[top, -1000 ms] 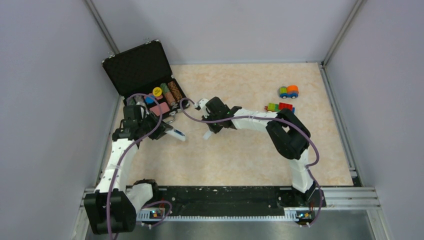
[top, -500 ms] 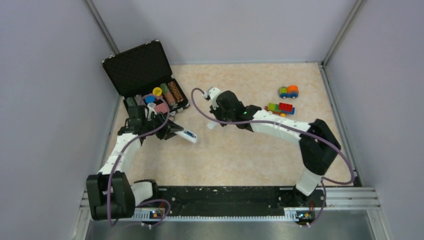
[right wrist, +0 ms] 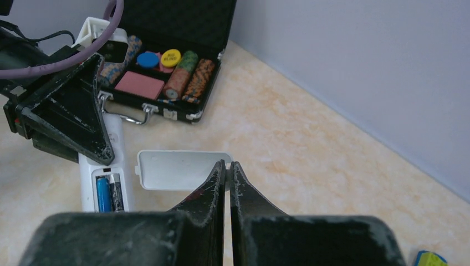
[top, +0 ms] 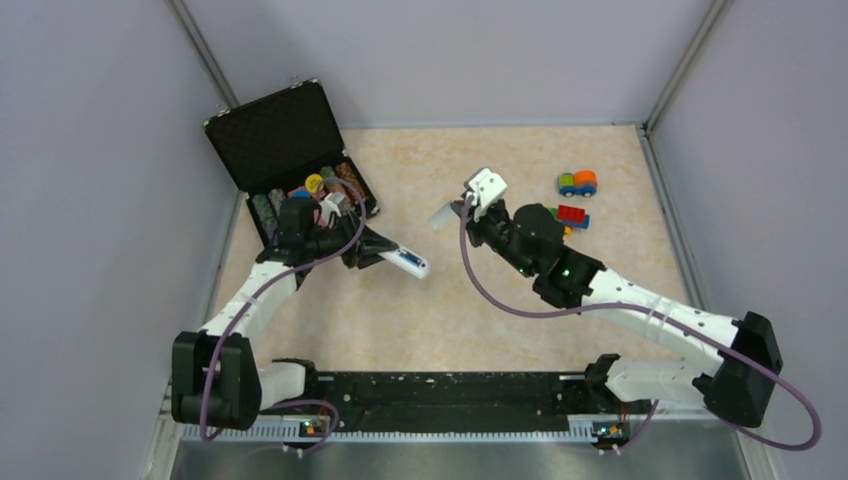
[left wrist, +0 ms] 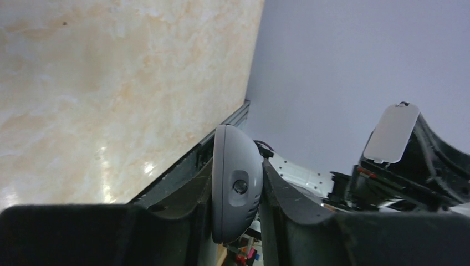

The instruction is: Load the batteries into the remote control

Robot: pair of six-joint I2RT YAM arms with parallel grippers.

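One remote control (top: 404, 262), two batteries (right wrist: 103, 194) (right wrist: 116, 192), one cover (right wrist: 177, 170), one case (top: 275, 135), two toy cars (top: 577, 183) (top: 566, 213).

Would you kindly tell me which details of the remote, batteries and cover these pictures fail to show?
The batteries: right wrist view, lower ends hidden by the base of the right fingers; polarity marks too small.
The remote: left wrist view, edge-on between the left fingers; screen and buttons hidden.
The cover: right wrist view, near edge hidden behind the right fingers.
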